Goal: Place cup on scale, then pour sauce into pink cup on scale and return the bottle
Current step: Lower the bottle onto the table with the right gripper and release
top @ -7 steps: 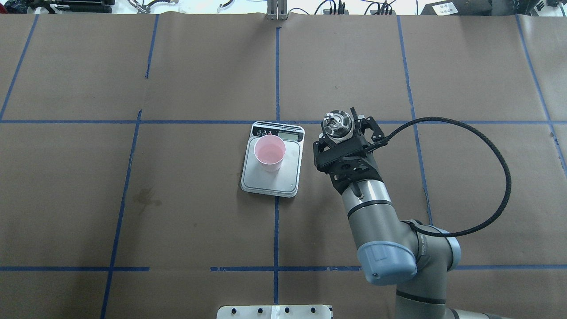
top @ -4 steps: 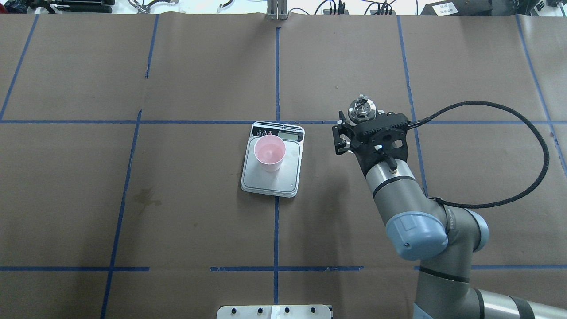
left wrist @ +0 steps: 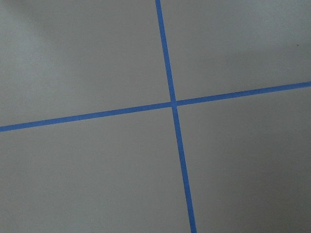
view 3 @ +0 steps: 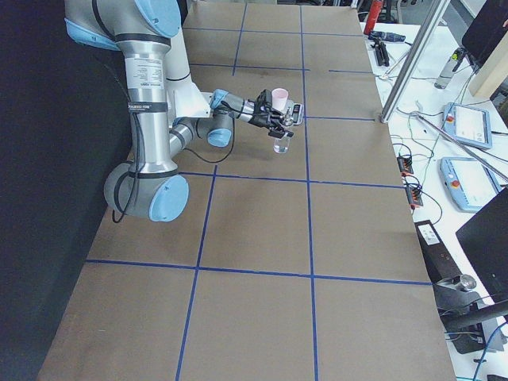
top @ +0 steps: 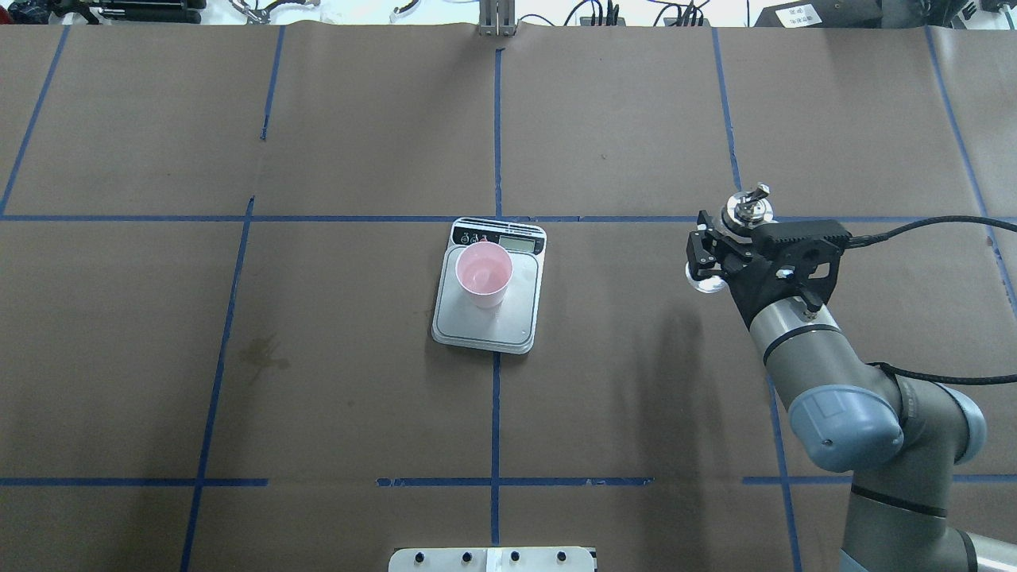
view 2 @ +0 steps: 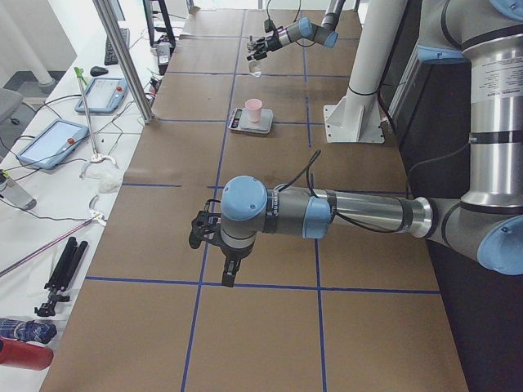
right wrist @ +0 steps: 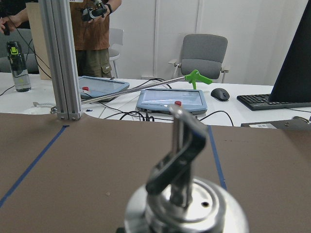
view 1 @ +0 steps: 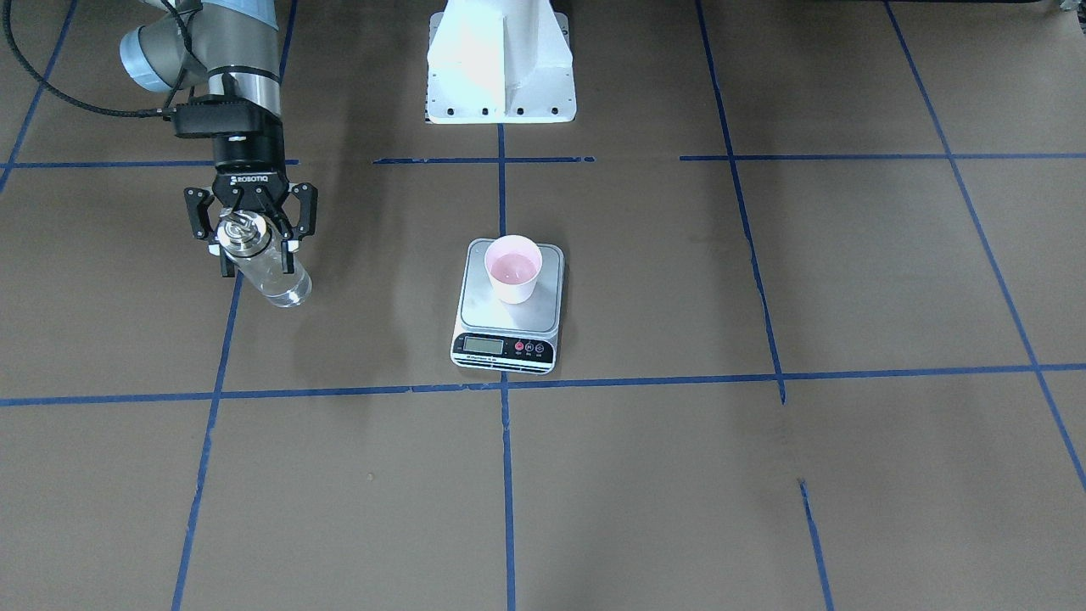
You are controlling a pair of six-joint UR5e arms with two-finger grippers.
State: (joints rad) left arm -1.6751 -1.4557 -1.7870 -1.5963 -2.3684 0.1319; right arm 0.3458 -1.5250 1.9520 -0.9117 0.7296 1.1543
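The pale pink cup [top: 483,274] stands upright on the steel scale [top: 508,322], near its display end; it also shows in the front view [view 1: 512,270] on the scale [view 1: 475,318]. My right gripper [top: 727,238] is shut on the clear glass bottle [top: 703,278], holding it upright by its upper part, well to the right of the scale. The front view shows the gripper [view 1: 253,240] around the bottle [view 1: 280,280], with clear sauce inside. The metal pour spout [right wrist: 184,145] fills the right wrist view. My left gripper [view 2: 204,230] hovers far from the scale; it is open.
Brown paper with a blue tape grid [left wrist: 172,104] covers the table. The white robot base [view 1: 501,59] stands behind the scale. A dark stain [top: 262,353] marks the paper at the left. An aluminium post [right wrist: 60,58] and a desk with tablets lie beyond the far edge.
My right arm has carried the bottle to the right, from close beside the scale to the right-hand blue line. The cup and scale have not moved.
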